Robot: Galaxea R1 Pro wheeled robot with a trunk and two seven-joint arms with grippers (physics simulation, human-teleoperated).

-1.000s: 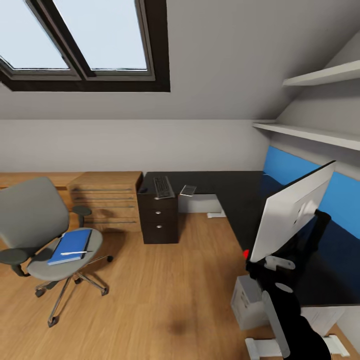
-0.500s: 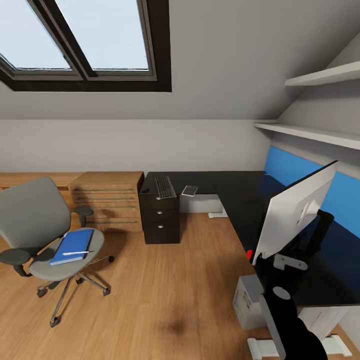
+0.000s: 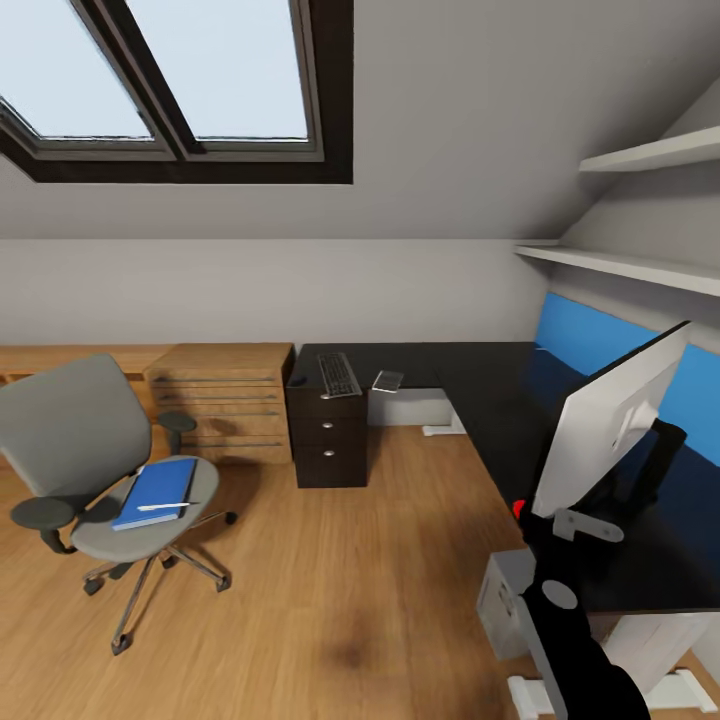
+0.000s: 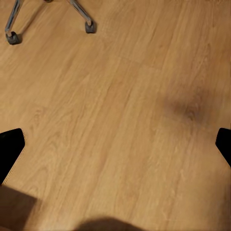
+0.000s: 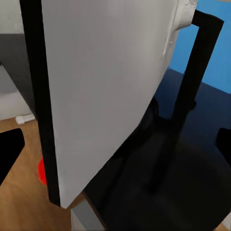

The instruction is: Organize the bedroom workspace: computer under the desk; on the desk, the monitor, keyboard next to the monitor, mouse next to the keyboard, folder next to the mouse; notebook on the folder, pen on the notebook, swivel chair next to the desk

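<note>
One grey padded swivel chair (image 3: 95, 450) carries one bright blue folder (image 3: 155, 492) and one white pen (image 3: 167, 506); one pale-backed monitor (image 3: 615, 420) stands on the black desk (image 3: 480, 390). Both grippers' fingers spread apart.

A home attic room fitted out as a study is shown. This is indicated by the sloped ceiling with a skylight (image 3: 190, 80), the wooden floor (image 3: 330, 580), an L-shaped black worktop (image 3: 480, 385) carrying a monitor (image 3: 615, 425) and keyboard (image 3: 339, 374), a grey swivel chair (image 3: 95, 450), a wooden drawer chest (image 3: 222, 400) and wall shelves (image 3: 640, 265).
</note>
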